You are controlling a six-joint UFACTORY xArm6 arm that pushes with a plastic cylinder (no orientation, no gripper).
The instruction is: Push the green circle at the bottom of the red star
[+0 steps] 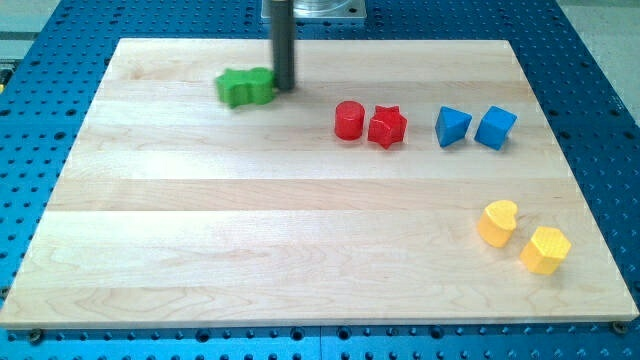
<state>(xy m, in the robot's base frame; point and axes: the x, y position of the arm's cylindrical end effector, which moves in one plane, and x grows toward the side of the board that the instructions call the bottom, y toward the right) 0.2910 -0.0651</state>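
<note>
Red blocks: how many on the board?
2, side by side at upper centre: red cylinder on the view's left, red star on its right. None seems hidden.

Tip (284, 88) touching green circle's right, cylinder (348, 120) beside second star (387, 127)

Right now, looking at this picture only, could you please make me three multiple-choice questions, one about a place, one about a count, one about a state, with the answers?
1. Where is my tip?
A. At the right edge of the green blocks
B. Between the yellow blocks
C. Beside the red star

2. How many blue blocks are there?
A. One
B. Two
C. Three

3. The red circle and the red star are:
A. Stacked
B. Side by side
C. Far apart

Answers:
1 A: the rod ends against the green shapes' right side.
2 B: a blue block and a second blue block lie to the right.
3 B: they sit next to each other.
</note>
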